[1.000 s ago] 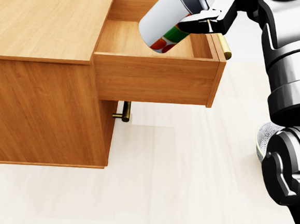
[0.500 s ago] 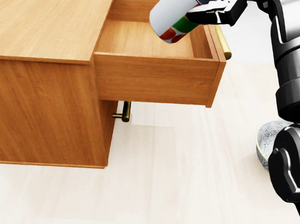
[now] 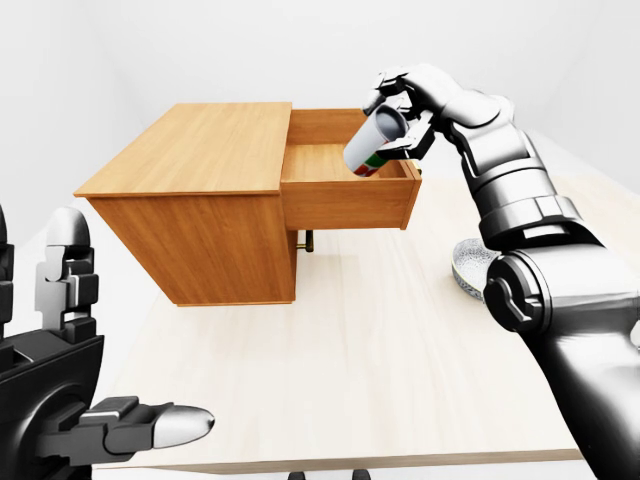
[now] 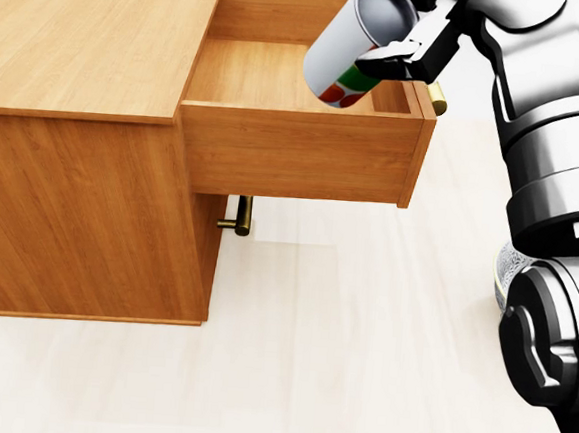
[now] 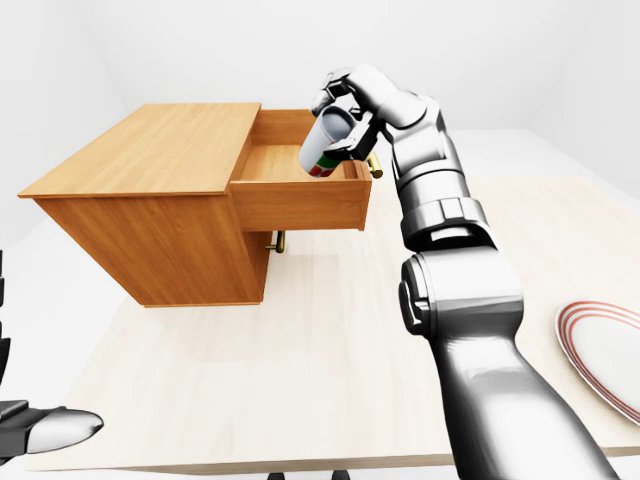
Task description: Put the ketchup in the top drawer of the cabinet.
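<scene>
The ketchup (image 4: 341, 50) is a white bottle with a red and green label. My right hand (image 4: 402, 37) is shut on its upper end and holds it tilted, label end down, over the right part of the open top drawer (image 4: 295, 152) of the wooden cabinet (image 4: 83, 30). The bottle's lower end dips just inside the drawer near its right wall. The drawer's floor shows bare wood. My left hand (image 3: 90, 420) is open and empty, low at the bottom left of the left-eye view, far from the cabinet.
The cabinet stands on a pale table (image 3: 380, 350). A brass handle (image 4: 241, 216) of the shut lower drawer sticks out under the open one. A silver bowl (image 3: 468, 265) sits beside my right arm. A red-rimmed plate (image 5: 610, 350) lies at the table's right edge.
My right hand has carried the ketchup a little to the right, lifted it, then lowered it toward the drawer's right side. The cabinet and drawer have not moved.
</scene>
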Controlling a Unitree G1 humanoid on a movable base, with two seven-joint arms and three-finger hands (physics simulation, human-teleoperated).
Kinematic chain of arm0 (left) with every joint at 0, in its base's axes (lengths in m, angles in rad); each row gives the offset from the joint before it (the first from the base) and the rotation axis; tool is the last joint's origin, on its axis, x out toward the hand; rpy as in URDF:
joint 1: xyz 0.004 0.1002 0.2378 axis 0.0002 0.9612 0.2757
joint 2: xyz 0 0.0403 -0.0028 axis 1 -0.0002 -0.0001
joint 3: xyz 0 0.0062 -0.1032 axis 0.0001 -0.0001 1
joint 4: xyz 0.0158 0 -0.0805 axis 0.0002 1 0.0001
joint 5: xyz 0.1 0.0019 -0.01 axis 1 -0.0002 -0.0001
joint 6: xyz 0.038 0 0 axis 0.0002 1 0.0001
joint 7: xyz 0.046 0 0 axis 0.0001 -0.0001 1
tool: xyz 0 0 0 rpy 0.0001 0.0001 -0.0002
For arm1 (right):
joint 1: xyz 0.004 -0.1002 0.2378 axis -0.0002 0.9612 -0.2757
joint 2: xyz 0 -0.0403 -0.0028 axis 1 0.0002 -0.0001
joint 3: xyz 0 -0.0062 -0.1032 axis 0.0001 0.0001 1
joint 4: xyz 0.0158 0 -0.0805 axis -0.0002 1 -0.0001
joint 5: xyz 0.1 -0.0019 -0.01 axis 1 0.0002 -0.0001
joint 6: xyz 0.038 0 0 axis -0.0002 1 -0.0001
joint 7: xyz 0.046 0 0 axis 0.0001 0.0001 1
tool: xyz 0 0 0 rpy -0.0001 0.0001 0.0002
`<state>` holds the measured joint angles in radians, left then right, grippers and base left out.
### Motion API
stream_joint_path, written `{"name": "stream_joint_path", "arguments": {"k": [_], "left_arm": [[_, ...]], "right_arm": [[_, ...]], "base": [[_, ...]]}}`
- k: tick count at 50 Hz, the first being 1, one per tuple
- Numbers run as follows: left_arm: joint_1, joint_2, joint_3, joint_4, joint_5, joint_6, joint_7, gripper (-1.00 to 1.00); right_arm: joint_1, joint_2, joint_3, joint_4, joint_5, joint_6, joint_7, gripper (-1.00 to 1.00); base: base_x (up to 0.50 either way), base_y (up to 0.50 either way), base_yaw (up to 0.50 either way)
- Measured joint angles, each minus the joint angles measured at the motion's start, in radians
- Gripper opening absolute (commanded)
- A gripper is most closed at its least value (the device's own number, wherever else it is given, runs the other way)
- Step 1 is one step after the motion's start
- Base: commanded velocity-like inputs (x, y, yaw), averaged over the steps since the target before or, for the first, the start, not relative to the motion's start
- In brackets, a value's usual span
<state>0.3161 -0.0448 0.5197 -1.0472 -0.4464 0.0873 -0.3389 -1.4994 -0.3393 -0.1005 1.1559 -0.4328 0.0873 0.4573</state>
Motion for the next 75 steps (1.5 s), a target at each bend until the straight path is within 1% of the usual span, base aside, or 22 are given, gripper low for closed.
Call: {"name": "stream_joint_path", "arguments": {"k": [12,26,27,28,38,58,66,75], "left_arm": [[-0.008,0.006,0.013,0.000,-0.013,0.000,0.004,1.00],[-0.004,0.003,0.007,0.000,-0.009,0.000,0.001,1.00],[-0.003,0.003,0.006,0.000,-0.008,0.000,0.001,1.00],[-0.002,0.002,0.005,0.000,-0.007,0.000,0.000,1.00],[0.006,-0.004,-0.010,0.000,0.010,0.000,-0.007,1.00],[0.017,-0.013,-0.033,0.000,0.040,0.000,-0.026,1.00],[0.013,-0.011,-0.025,0.000,0.035,0.000,-0.025,1.00],[0.008,-0.007,-0.012,0.000,0.022,0.000,-0.021,1.00]], "right_arm": [[0.039,0.023,-0.003,0.007,-0.014,0.000,-0.018,-1.00],[0.041,0.023,-0.003,0.007,-0.019,0.000,-0.020,-1.00],[0.041,0.022,-0.003,0.006,-0.019,0.000,-0.020,-0.51],[0.040,0.021,-0.004,0.006,-0.020,0.000,-0.021,1.00],[0.024,0.011,-0.013,0.000,-0.023,0.000,-0.026,1.00],[-0.023,-0.006,-0.009,-0.018,-0.029,0.000,-0.003,1.00],[-0.084,-0.029,-0.005,-0.035,-0.029,0.000,0.028,1.00],[-0.189,-0.062,0.008,-0.088,-0.041,0.000,0.100,1.00]], "base": [[0.00,0.00,0.00],[0.00,0.00,0.00],[0.00,0.00,0.00],[0.00,0.00,0.00],[0.00,0.00,0.00],[0.00,0.00,0.00],[0.00,0.00,0.00],[0.00,0.00,0.00]]}}
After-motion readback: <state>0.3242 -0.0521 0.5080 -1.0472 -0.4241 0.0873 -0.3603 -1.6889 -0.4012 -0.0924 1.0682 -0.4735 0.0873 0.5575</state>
